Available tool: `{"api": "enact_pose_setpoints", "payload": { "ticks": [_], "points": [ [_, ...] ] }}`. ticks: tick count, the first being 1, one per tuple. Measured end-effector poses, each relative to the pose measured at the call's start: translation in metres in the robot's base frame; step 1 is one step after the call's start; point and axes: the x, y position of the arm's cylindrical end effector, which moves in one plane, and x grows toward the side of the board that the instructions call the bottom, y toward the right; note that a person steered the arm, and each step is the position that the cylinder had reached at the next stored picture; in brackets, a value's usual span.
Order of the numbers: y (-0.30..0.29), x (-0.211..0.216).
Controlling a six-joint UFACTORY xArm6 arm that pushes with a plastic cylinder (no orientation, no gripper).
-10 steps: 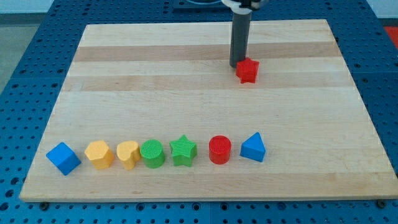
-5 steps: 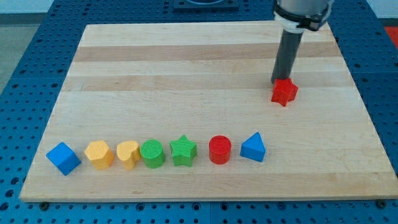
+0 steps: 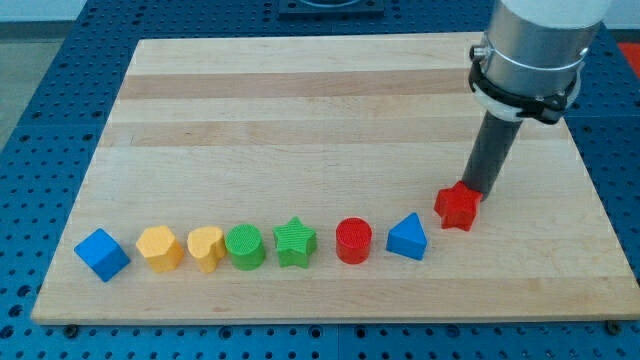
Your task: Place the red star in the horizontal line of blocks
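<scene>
The red star [image 3: 457,208] lies at the view's lower right, just right of and slightly above the blue triangle [image 3: 407,238]. My tip [image 3: 478,189] touches the star's upper right side. A horizontal line of blocks runs along the view's bottom: blue cube [image 3: 101,254], orange hexagon [image 3: 160,247], orange heart [image 3: 206,247], green cylinder [image 3: 245,246], green star [image 3: 294,242], red cylinder [image 3: 353,241], then the blue triangle at its right end.
The wooden board [image 3: 300,100] lies on a blue perforated table [image 3: 40,80]. The board's right edge is a short way to the right of the red star.
My tip has pushed the red star from the view's upper middle to the right and then down, so it now sits beside the blue triangle at the line's right end.
</scene>
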Motion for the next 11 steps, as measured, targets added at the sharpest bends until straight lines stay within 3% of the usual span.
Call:
{"api": "enact_pose_setpoints", "payload": {
  "ticks": [2,11],
  "points": [
    [-0.017,-0.019],
    [-0.026,0.017]
  ]
}}
